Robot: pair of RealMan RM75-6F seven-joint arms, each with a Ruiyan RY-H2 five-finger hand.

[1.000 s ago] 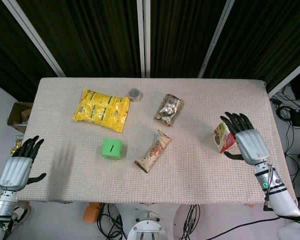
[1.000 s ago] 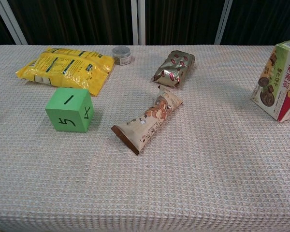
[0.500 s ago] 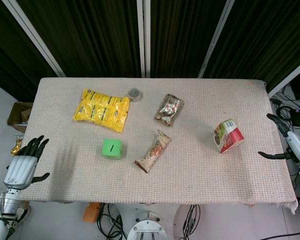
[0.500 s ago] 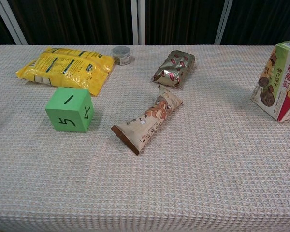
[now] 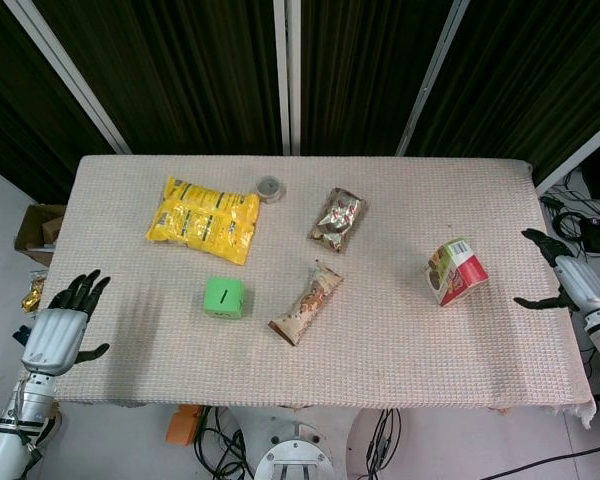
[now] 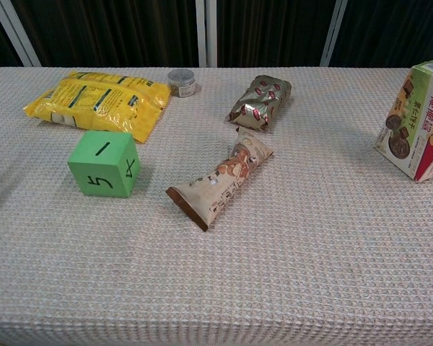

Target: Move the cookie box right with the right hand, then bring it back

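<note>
The cookie box [image 5: 454, 270], green and red with cookie pictures, stands tilted on the right part of the table; in the chest view the cookie box [image 6: 416, 120] is at the right edge. My right hand [image 5: 570, 284] hovers off the table's right edge, apart from the box, fingers spread and holding nothing. At the lower left, my left hand [image 5: 59, 325] hangs beside the table's front-left corner, fingers apart and empty. Neither hand shows in the chest view.
On the woven tablecloth [image 5: 400, 330] lie a yellow snack bag [image 5: 203, 218], a small round tin [image 5: 270, 187], a brown foil packet [image 5: 338, 219], a long snack bar wrapper [image 5: 307, 303] and a green cube [image 5: 224, 297]. A cardboard box [image 5: 38, 230] sits on the floor at left.
A second ago my right hand was open in the air by the cookie box; it pulled off past the right table edge. The box stays put. My left hand has crept slightly toward the table.
</note>
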